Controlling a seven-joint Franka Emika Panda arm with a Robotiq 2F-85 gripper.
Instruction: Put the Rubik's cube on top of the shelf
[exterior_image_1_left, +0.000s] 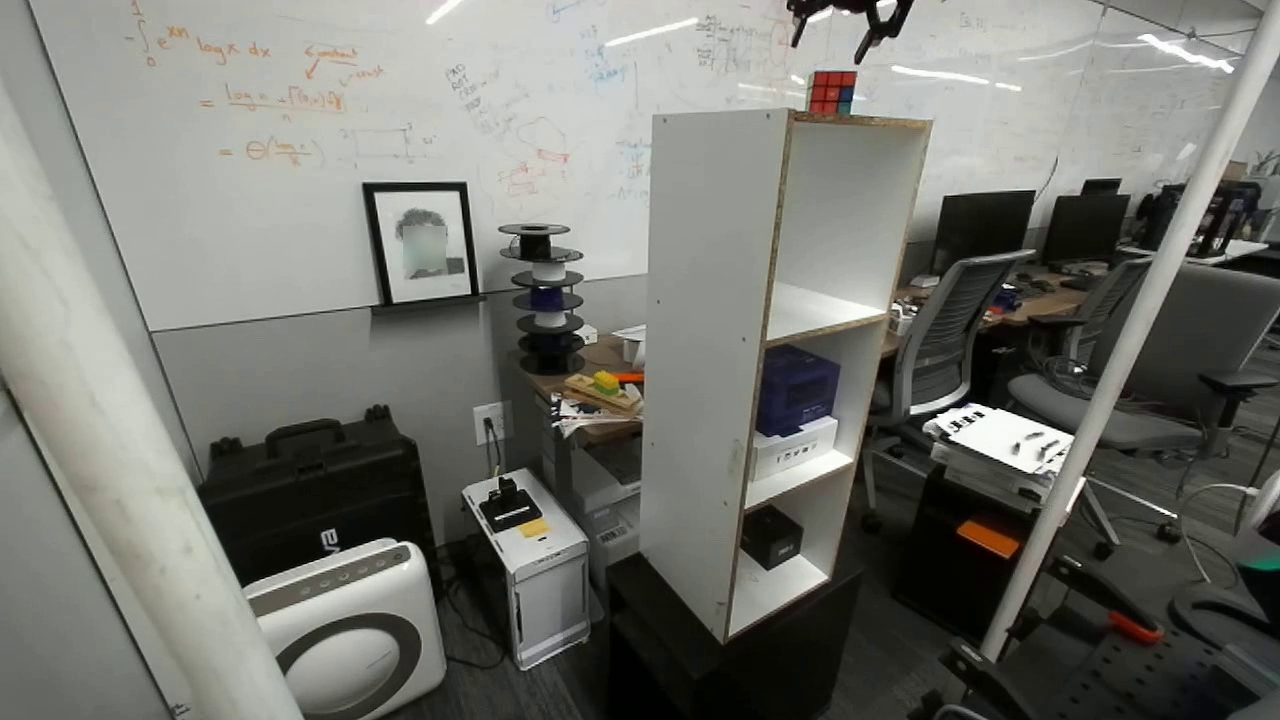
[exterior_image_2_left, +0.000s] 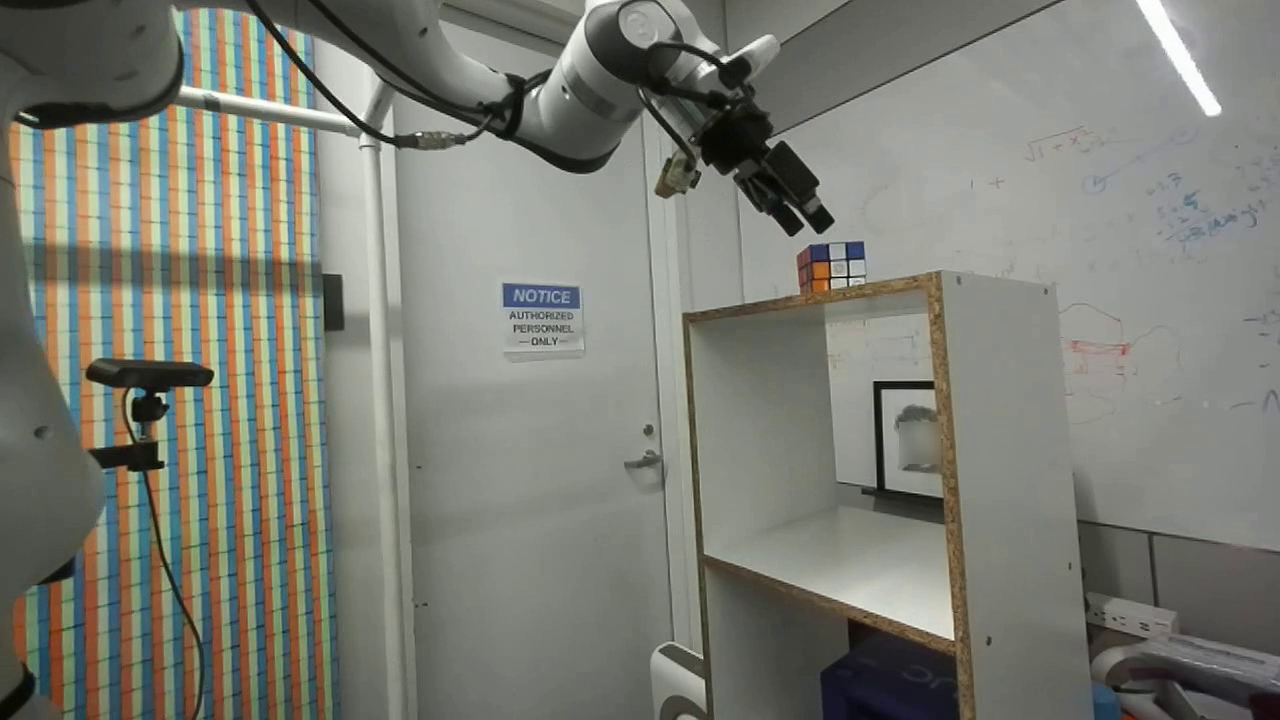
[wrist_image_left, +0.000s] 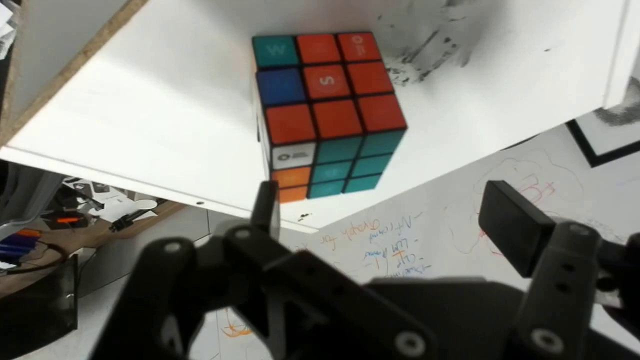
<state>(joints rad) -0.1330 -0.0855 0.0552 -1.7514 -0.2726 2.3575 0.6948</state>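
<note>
The Rubik's cube (exterior_image_1_left: 832, 92) stands on top of the tall white shelf (exterior_image_1_left: 715, 330). It also sits on the shelf top in an exterior view (exterior_image_2_left: 832, 267), near the particleboard front edge of the shelf (exterior_image_2_left: 1010, 450). In the wrist view the cube (wrist_image_left: 330, 115) shows red, green, orange, white and blue stickers and rests on the white shelf top (wrist_image_left: 185, 135). My gripper (exterior_image_1_left: 832, 45) is above the cube and apart from it. It points down at a tilt in an exterior view (exterior_image_2_left: 806, 220). In the wrist view its fingers (wrist_image_left: 390, 210) are spread wide with nothing between them.
A dark blue box (exterior_image_1_left: 797, 390) on a white box (exterior_image_1_left: 795, 450) fills part of the middle compartment. A small black box (exterior_image_1_left: 772, 537) is in the bottom one. The shelf stands on a black base (exterior_image_1_left: 740, 670). A whiteboard (exterior_image_2_left: 1150, 400) is behind the shelf.
</note>
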